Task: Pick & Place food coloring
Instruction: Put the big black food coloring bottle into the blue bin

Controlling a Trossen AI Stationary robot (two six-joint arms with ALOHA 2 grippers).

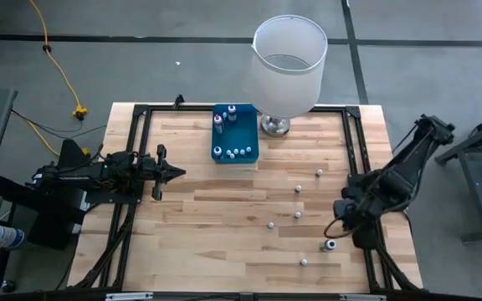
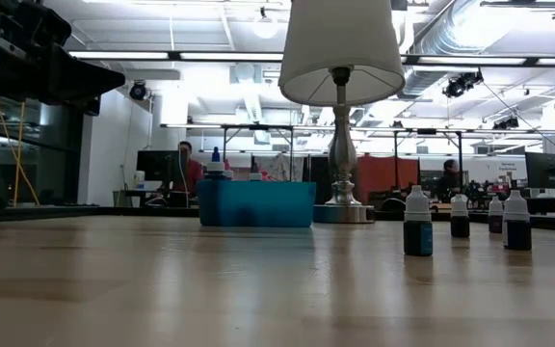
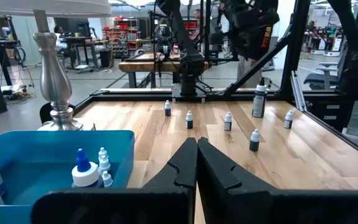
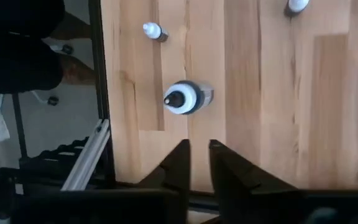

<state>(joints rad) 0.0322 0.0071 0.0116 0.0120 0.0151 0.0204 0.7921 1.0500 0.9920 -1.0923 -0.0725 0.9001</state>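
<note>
Wooden table (image 1: pixel 224 217) seen from straight above, blue bin (image 1: pixel 235 134) sitting at about 12 o'clock near the far edge, with a few small bottles (image 1: pixel 233 153) inside, mostly white caps plus a darker one or two toward the back. Right next to it at 1 o'clock, a lamp (image 1: pixel 287 71) with a big white shade on a metal base. Loose bottles (image 1: pixel 298 215) still scattered over the right half of the table, roughly 3 to 5 o'clock, all standing upright and well apart from each other. One bigger bottle (image 1: pixel 330 245) with a dark tip down at about 4 o'clock, close to the right edge. Right gripper (image 4: pixel 197 149) hanging right above that spot, fingers parted just a crack, nothing between them, bigger bottle sitting just ahead of the tips and not touched. Left gripper (image 1: pixel 176 172) parked over at 9 o'clock, pointing toward the middle, fingers pressed fully together and holding nothing. From table level, three or four dark-bodied bottles lined up on the right, bin and lamp base behind them, people at desks way back in the room.
</note>
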